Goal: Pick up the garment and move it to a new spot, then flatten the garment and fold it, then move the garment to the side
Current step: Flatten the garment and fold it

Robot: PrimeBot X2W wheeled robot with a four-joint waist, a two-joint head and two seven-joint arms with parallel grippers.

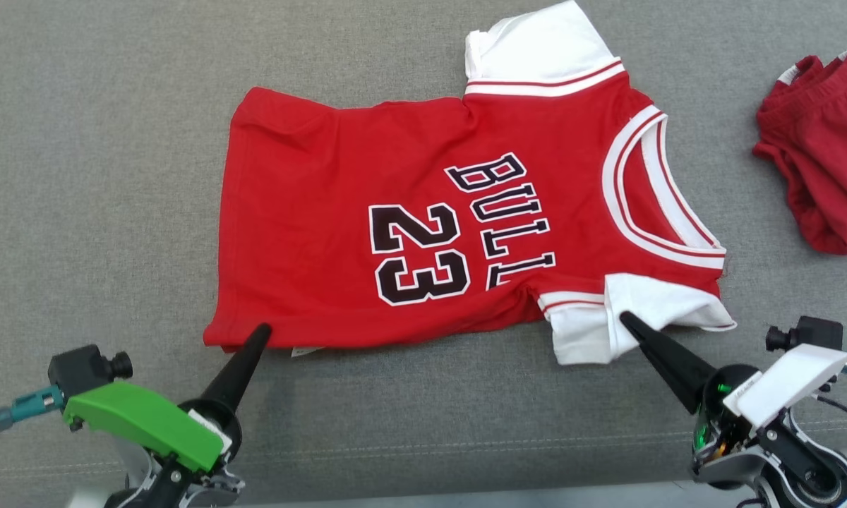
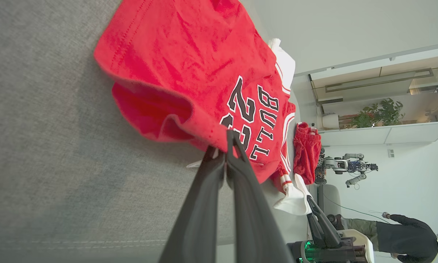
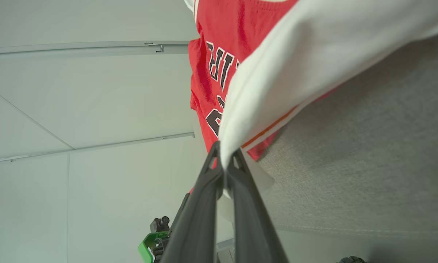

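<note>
The garment (image 1: 423, 219) is a red jersey with white sleeves and the black number 23, spread on the grey cushion with its neck to the right. My left gripper (image 1: 260, 330) is shut on the near corner of its red hem; the left wrist view shows the garment (image 2: 189, 69) bunched at the left gripper (image 2: 226, 140). My right gripper (image 1: 625, 319) is shut on the near white sleeve (image 1: 628, 317). In the right wrist view that sleeve (image 3: 314, 69) is drawn taut from the right gripper (image 3: 224, 157).
A second red garment (image 1: 822, 148) lies crumpled at the far right of the grey cushion (image 1: 77, 176). The cushion's front seam runs just before my arms. In the left wrist view a person (image 2: 405, 233) stands in the room behind.
</note>
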